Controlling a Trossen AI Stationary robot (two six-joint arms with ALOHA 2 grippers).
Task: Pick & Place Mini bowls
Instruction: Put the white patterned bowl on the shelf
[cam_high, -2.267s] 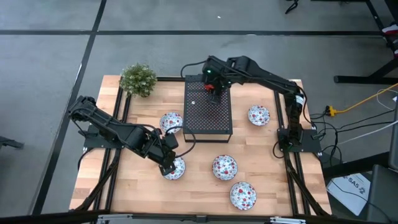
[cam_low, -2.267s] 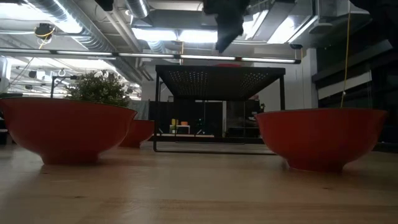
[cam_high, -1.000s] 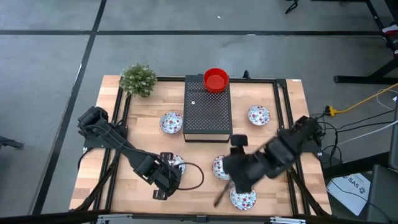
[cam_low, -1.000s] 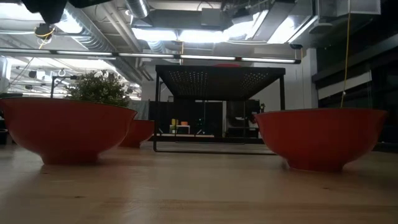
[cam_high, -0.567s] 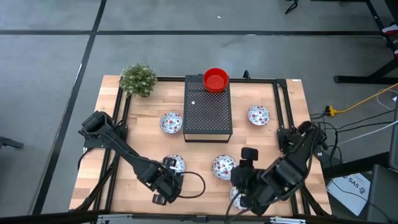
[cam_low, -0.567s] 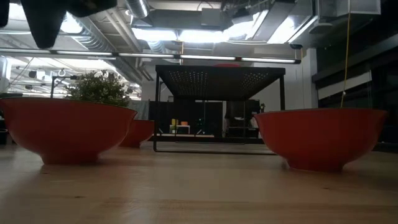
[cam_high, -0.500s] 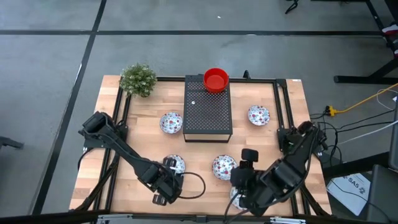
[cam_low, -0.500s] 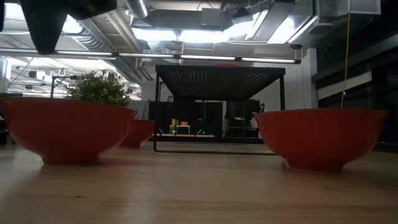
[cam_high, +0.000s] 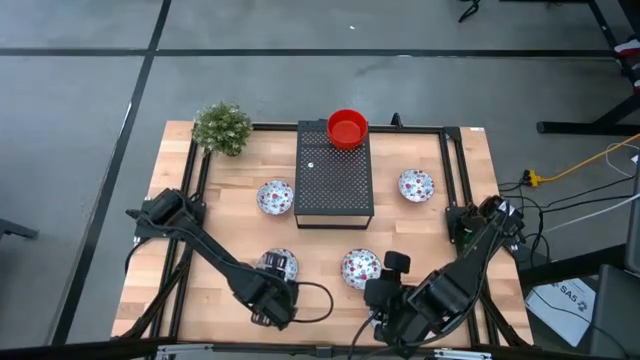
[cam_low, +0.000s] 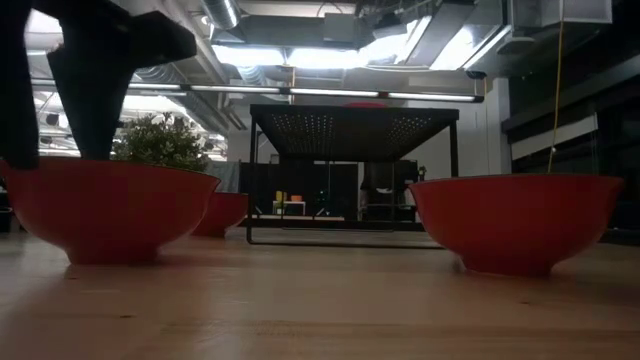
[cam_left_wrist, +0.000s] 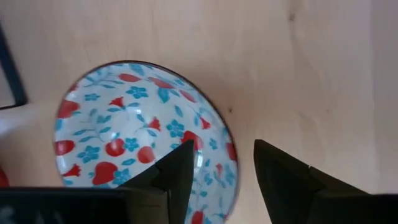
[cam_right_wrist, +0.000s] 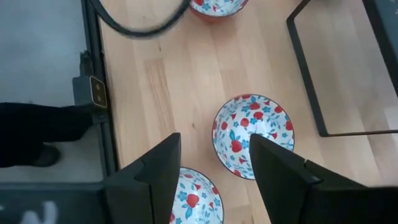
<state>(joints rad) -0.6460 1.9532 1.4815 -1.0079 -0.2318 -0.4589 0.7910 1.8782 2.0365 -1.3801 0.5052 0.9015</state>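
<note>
While straddling a floral bowl (cam_left_wrist: 140, 137) rim, left end effector (cam_left_wrist: 222, 180) open, right end effector (cam_right_wrist: 211, 171) open above bowls.

The bowl (cam_left_wrist: 143, 137) directly under the left gripper (cam_left_wrist: 222, 169) is white inside, with red fruits and blue flowers. The two bowls (cam_right_wrist: 253, 134) (cam_right_wrist: 193, 199) near the right gripper (cam_right_wrist: 211, 163) have the same pattern. One plain red bowl (cam_high: 347, 128) sits on the black perforated box (cam_high: 334, 175), away from both dark grippers. The table (cam_high: 420, 230) is light wood, the plant (cam_high: 222, 127) green.
</note>
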